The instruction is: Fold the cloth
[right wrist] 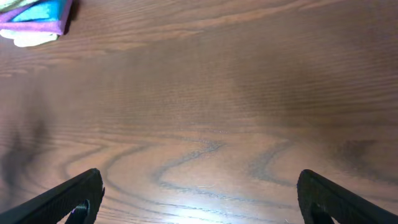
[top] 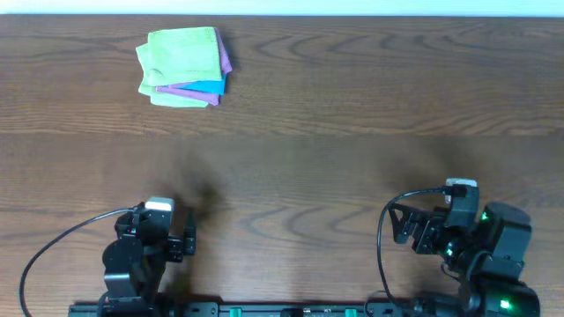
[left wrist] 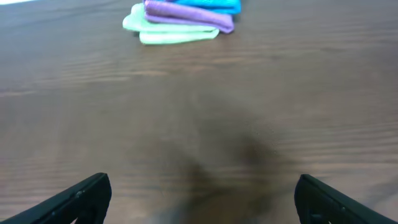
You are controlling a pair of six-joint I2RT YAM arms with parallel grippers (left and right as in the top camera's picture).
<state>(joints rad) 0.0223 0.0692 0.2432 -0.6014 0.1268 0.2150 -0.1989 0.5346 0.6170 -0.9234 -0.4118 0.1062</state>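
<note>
A stack of folded cloths (top: 183,66), green on top with purple, blue and pale green layers under it, lies at the far left of the wooden table. It also shows at the top of the left wrist view (left wrist: 180,18) and in the top left corner of the right wrist view (right wrist: 36,17). My left gripper (top: 167,236) is open and empty at the near left edge, far from the stack; its fingertips frame bare wood (left wrist: 202,199). My right gripper (top: 436,224) is open and empty at the near right, over bare wood (right wrist: 199,199).
The brown wooden table (top: 335,132) stretches between the stack and both arms. Black cables loop from each arm near the front edge.
</note>
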